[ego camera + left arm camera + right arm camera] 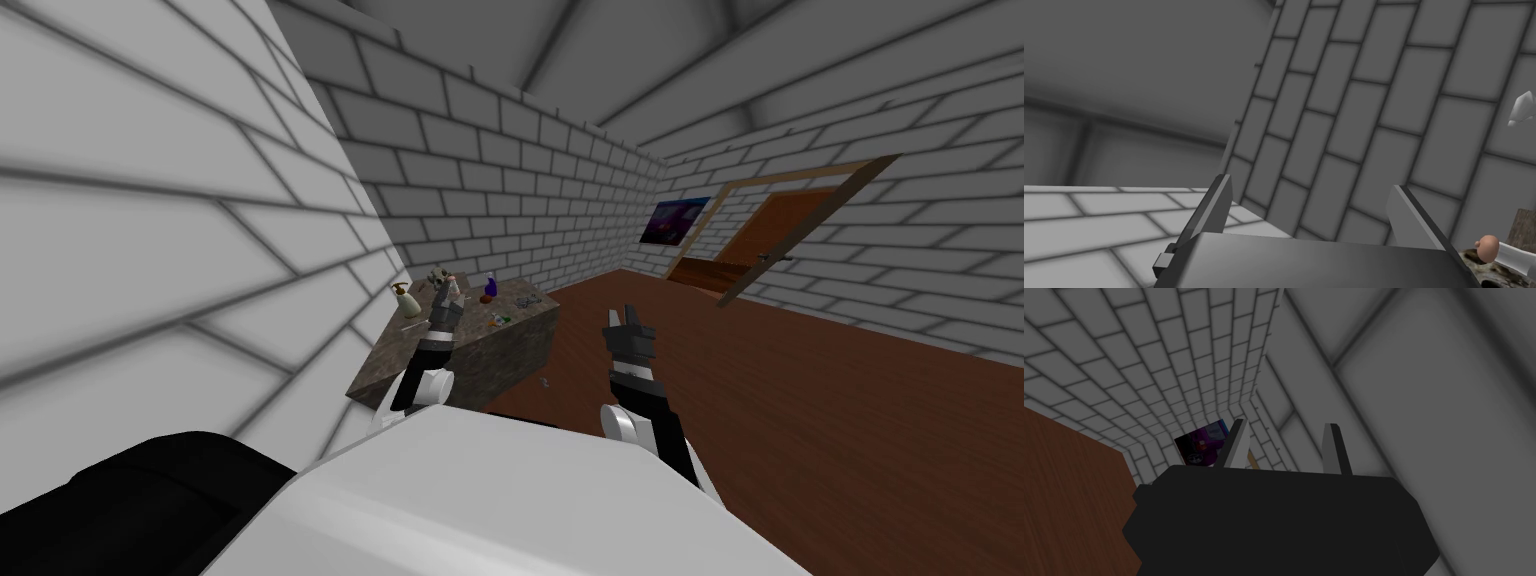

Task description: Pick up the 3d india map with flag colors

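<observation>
Currently, left gripper (447,287) open over table (400,360) against wall (150,250), right gripper (627,315) open beyond table edge, over wood floor (820,400)

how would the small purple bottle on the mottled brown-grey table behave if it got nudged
The small purple bottle stands upright and narrow on the mottled brown-grey table, so a sideways nudge would probably tip it. It looks small beside the left end effector, so it is likely light. Whether it is fragile cannot be told.
</observation>
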{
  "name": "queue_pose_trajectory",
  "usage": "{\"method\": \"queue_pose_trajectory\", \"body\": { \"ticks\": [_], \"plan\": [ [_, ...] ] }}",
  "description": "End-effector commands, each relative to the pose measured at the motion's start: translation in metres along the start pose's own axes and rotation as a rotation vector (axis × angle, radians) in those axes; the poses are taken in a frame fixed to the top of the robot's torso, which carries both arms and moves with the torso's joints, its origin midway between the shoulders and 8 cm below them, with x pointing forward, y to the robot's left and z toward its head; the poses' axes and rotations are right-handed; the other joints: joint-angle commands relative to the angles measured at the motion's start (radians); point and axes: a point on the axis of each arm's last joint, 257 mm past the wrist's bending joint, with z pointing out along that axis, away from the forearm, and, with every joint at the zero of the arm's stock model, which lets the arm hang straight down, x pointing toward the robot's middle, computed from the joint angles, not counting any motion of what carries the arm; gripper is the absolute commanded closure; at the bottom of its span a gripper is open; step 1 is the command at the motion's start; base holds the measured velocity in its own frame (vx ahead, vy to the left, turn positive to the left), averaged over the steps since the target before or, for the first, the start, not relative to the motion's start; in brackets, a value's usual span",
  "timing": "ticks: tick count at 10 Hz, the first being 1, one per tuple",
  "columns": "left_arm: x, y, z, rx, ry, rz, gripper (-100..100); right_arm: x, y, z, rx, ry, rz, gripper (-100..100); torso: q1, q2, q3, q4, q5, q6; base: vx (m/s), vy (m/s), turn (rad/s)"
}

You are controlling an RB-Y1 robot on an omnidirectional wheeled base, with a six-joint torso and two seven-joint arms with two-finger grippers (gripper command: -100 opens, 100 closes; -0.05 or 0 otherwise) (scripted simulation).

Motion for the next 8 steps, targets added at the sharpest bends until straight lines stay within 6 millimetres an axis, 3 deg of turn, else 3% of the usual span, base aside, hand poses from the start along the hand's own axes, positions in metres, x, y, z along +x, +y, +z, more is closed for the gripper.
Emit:
{"method": "queue_pose_trajectory", "body": {
  "ticks": [1, 8],
  "plan": [
    [-0.001, 0.006, 0.003, -0.026, 0.002, -0.008, -100, 0.0, 0.0, 0.0, 0.0, 0.0, 0.0, 0, 0.0, 0.0, 0.0, 0.0, 0.0, 0.0, -0.019, -0.001, -0.022],
    [0.0, 0.043, 0.017, -0.174, 0.012, -0.088, -100, 0.0, 0.0, 0.0, 0.0, 0.0, 0.0, 0, 0.0, 0.0, 0.0, 0.0, 0.0, 0.0, -0.019, -0.004, -0.035]
  ]
}}
